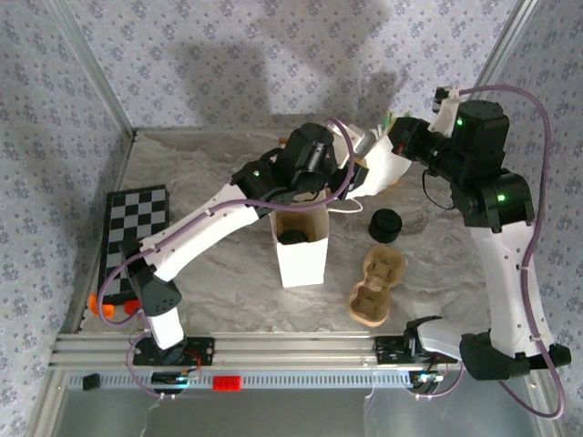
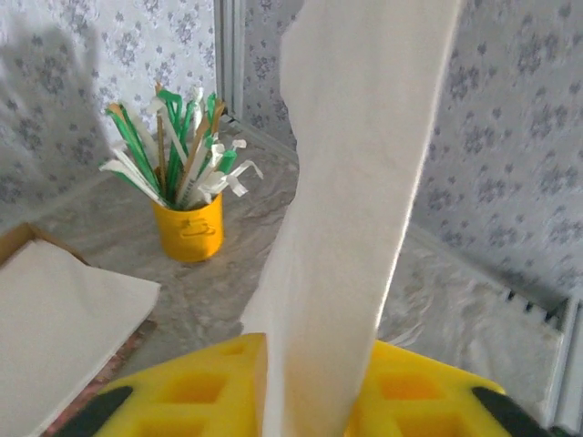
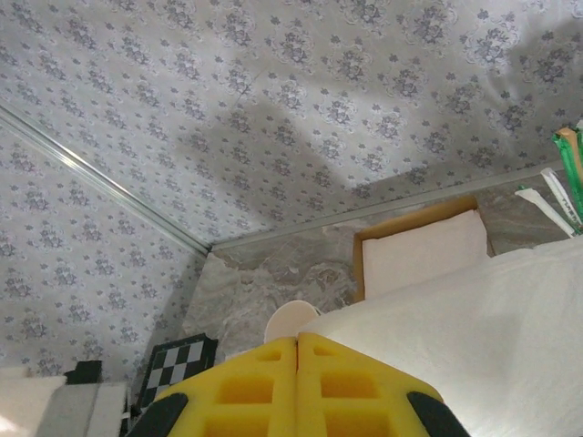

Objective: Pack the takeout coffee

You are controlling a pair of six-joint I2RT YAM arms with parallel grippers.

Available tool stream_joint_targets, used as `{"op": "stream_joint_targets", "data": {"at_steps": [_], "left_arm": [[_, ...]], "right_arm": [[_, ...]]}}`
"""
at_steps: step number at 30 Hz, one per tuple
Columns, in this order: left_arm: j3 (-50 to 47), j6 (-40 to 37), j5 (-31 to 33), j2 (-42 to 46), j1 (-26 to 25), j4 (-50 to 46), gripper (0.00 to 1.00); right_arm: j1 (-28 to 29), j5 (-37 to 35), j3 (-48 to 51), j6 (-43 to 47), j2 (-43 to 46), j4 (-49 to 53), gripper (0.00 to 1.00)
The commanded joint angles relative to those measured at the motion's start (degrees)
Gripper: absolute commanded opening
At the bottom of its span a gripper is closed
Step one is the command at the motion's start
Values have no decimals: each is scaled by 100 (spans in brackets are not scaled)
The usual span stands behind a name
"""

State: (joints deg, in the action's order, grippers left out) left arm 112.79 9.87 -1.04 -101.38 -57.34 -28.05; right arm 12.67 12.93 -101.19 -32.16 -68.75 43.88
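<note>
Status: packing not done, as far as I can judge.

The white paper bag (image 1: 301,259) stands upright and open mid-table; all places below are given from it.

- A dark round object (image 1: 293,237) sits low inside the bag. I cannot tell what it is.
- The takeout coffee (image 3: 290,320): in the right wrist view, a pale rolled rim peeks up just past the fingertips, beside the bag and outside it. This is likely the cup, but its body is hidden.

Claws:
- The left gripper (image 2: 310,364), behind the bag, is clamped on a white paper sheet (image 2: 355,182) that rises between its fingers.
- The right gripper (image 3: 298,341), behind and right of the bag, has its fingers pressed together. The same sheet lies against its right side. I cannot tell whether an edge of it is pinched.

Left to do, by my reading: deal with the sheet, then get the cup into the bag.

Surroundings:
- Black lid (image 1: 385,225): right of the bag.
- Moulded cup carrier (image 1: 375,289): right and nearer.
- Checkerboard (image 1: 137,232): well to the left.
- Yellow cup of sticks (image 2: 189,232): behind the bag.

Obstruction: both arms crowd the space behind the bag, and the sheet hangs there too.
</note>
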Motion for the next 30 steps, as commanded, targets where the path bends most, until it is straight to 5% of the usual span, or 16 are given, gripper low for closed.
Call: {"op": "stream_joint_targets", "data": {"at_steps": [1, 7, 11, 16, 21, 26, 30], "left_arm": [[293, 70, -26, -29, 4, 157, 8], [728, 146, -1138, -135, -12, -141, 0], [1085, 493, -1526, -183, -31, -483, 0], [1812, 811, -1185, -341, 45, -1260, 0], [2440, 479, -2002, -535, 420, -1967, 0], [3810, -290, -2654, -975, 761, -3503, 0], [3961, -749, -3118, -899, 937, -3848, 0]], "right_arm": [[-143, 133, 128, -75, 143, 88, 0], [-518, 458, 93, -125, 45, 157, 2], [-968, 1132, 7, -205, -284, 122, 30], [-1443, 2032, -117, 65, -366, 25, 53], [-1954, 2895, 808, 476, 328, -590, 70], [-1840, 3236, 1898, 1265, 942, -1520, 74], [-1425, 3501, 2544, 2067, 1257, -2377, 78]]}}
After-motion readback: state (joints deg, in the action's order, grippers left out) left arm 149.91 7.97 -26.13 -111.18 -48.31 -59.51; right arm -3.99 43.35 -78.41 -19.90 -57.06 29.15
